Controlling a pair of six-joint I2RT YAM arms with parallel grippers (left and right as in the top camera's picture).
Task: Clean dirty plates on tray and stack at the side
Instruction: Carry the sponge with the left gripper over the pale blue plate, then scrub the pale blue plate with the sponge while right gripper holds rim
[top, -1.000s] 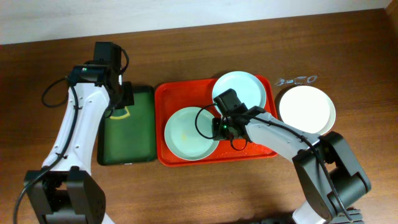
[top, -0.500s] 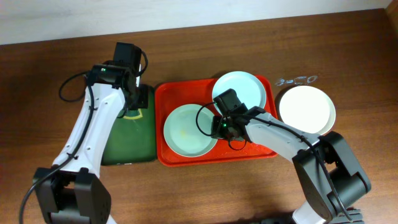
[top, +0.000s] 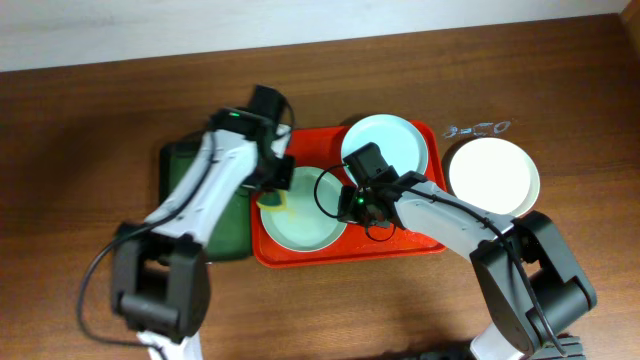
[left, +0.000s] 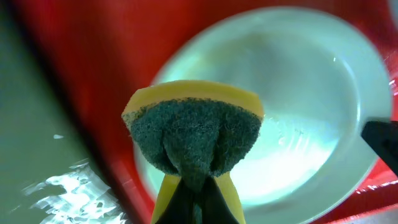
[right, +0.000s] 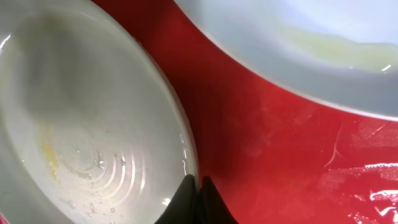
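A pale mint plate (top: 310, 215) with a yellowish smear lies at the front left of the red tray (top: 400, 245). A second mint plate (top: 390, 145) lies at the tray's back right. A white plate (top: 495, 175) sits on the table to the right of the tray. My left gripper (top: 272, 190) is shut on a yellow and green sponge (left: 194, 134) and holds it over the front plate's left rim (left: 292, 112). My right gripper (top: 352, 207) is shut on that plate's right rim (right: 81, 124), fingertips (right: 198, 182) pinching it.
A dark green tray (top: 232, 232) lies directly left of the red tray, partly under my left arm. A small metal object (top: 478, 128) lies on the table behind the white plate. The second mint plate's smeared rim (right: 323, 43) is close to my right gripper.
My left arm has swung right from over the green tray to the front plate's left rim, carrying the sponge. The right arm and all plates have stayed put.
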